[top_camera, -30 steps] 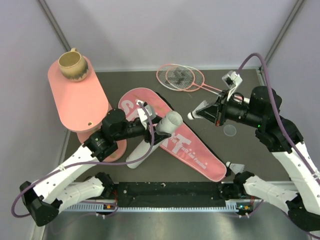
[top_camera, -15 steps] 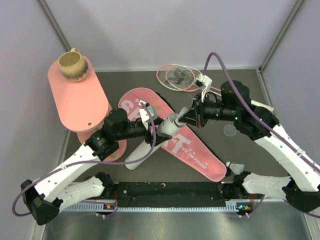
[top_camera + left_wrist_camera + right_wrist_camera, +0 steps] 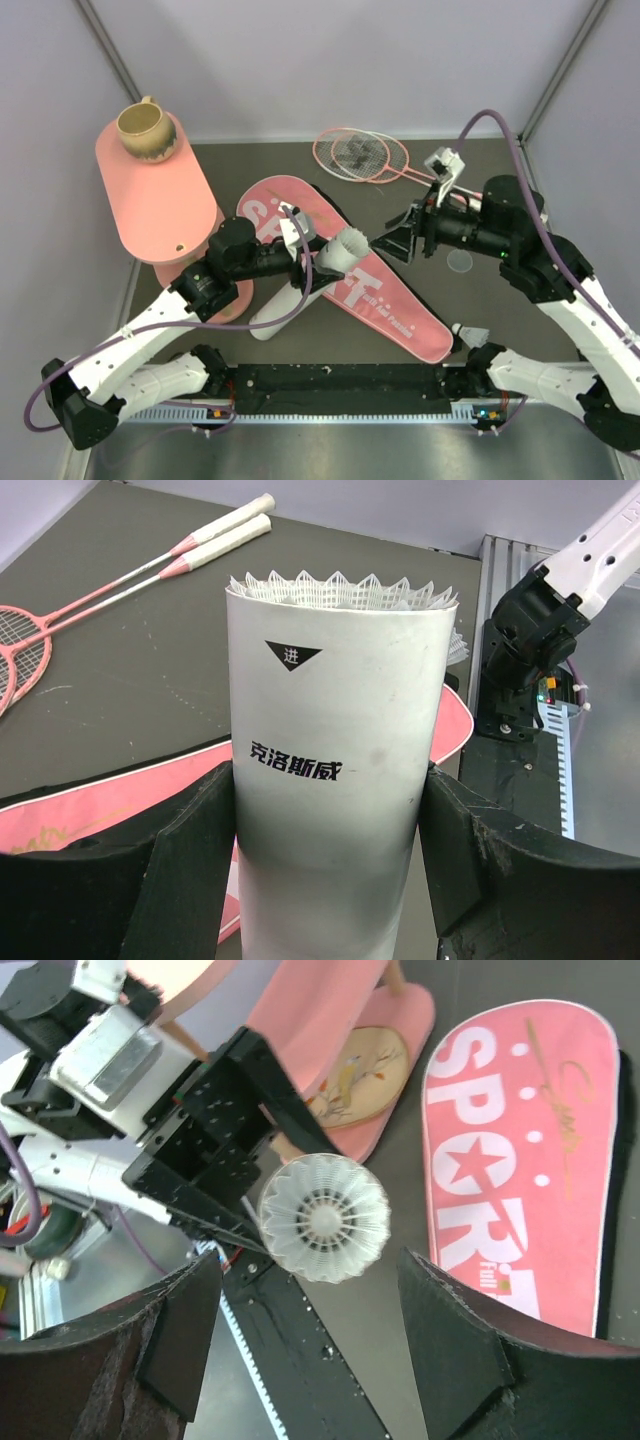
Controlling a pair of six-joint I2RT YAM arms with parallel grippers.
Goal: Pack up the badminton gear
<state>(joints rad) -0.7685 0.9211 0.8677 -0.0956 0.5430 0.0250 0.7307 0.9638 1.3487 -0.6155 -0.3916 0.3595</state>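
– top external view: why does the left gripper (image 3: 303,263) hold the white tube (image 3: 290,295) tilted, mouth toward the other arm?
– likely so shuttlecocks can be fed in. its fingers are clamped on the tube, whose mouth is over the pink bag (image 3: 385,300). one shuttlecock (image 3: 323,1217) sits in the mouth, feathers out.
– and the right gripper (image 3: 315,1345)?
– jaws apart, empty, facing the mouth, near but not touching. a second shuttlecock (image 3: 468,332) lies by the bag's narrow end. the rackets (image 3: 360,152) lie at the far edge, unpacked.
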